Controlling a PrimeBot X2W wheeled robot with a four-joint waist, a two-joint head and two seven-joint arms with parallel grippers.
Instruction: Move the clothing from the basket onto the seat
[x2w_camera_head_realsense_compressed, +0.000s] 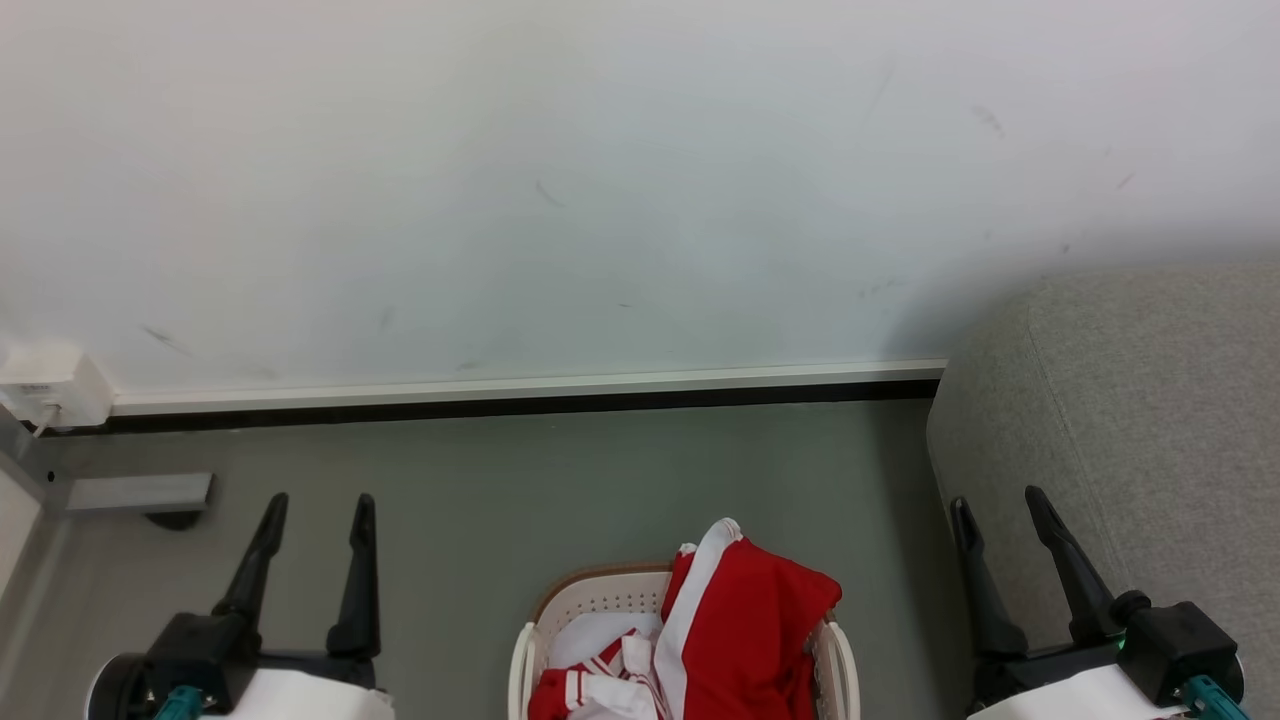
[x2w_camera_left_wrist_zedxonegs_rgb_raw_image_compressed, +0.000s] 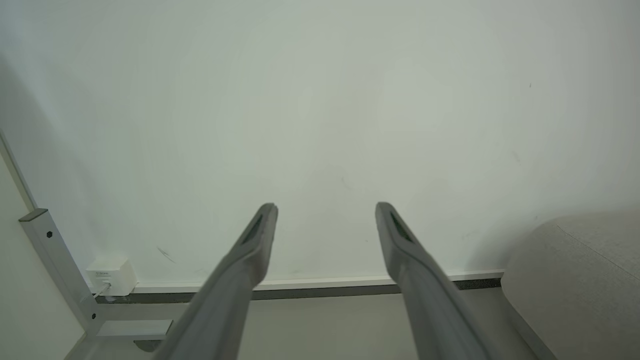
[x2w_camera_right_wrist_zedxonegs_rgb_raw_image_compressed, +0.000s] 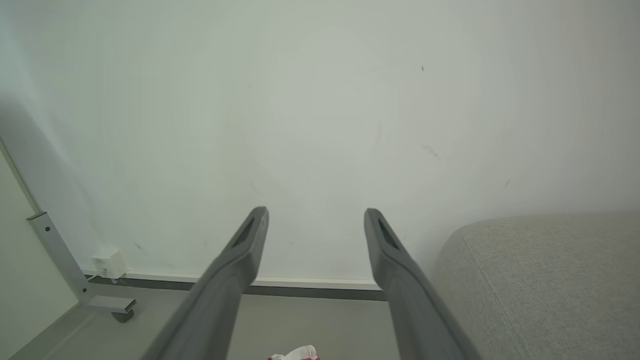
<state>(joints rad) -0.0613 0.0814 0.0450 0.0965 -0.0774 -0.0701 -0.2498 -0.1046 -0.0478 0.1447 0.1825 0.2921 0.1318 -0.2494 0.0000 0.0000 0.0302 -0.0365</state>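
In the head view the basket (x2w_camera_head_realsense_compressed: 598, 598) stands on the grey floor (x2w_camera_head_realsense_compressed: 600, 480) at the bottom middle, between the two arms. Its lower part is cut by the picture edge. The clothing (x2w_camera_head_realsense_compressed: 745, 615) is inside the basket. A red garment with a broad white stripe is heaped on the right side, rises above the brown rim and hangs a little over the right wall. To the left of it lie smaller red and white striped parts and a plain white piece. Whether this white piece belongs to the clothing is hard to tell from this angle.

The seat (x2w_camera_head_realsense_compressed: 1150, 420) is at the right, against the white wall (x2w_camera_head_realsense_compressed: 600, 200). Its rounded grey corner is near the basket but apart from it.

The left gripper (x2w_camera_head_realsense_compressed: 321, 500) hangs at the lower left above the floor, its two dark fingers spread wide and holding nothing. The right gripper (x2w_camera_head_realsense_compressed: 995, 497) is at the lower right, just in front of the side of the seat, its fingers also parted and holding nothing. Neither gripper touches the basket or the clothing.

In both wrist views the fingers point toward the wall and the baseboard (x2w_camera_head_realsense_compressed: 530, 385). In the right wrist view a small bit of red and white cloth shows at the bottom edge, between the fingers.

At the far left a white box (x2w_camera_head_realsense_compressed: 50, 385) sits low on the wall, beside a grey metal leg (x2w_camera_head_realsense_compressed: 135, 492).
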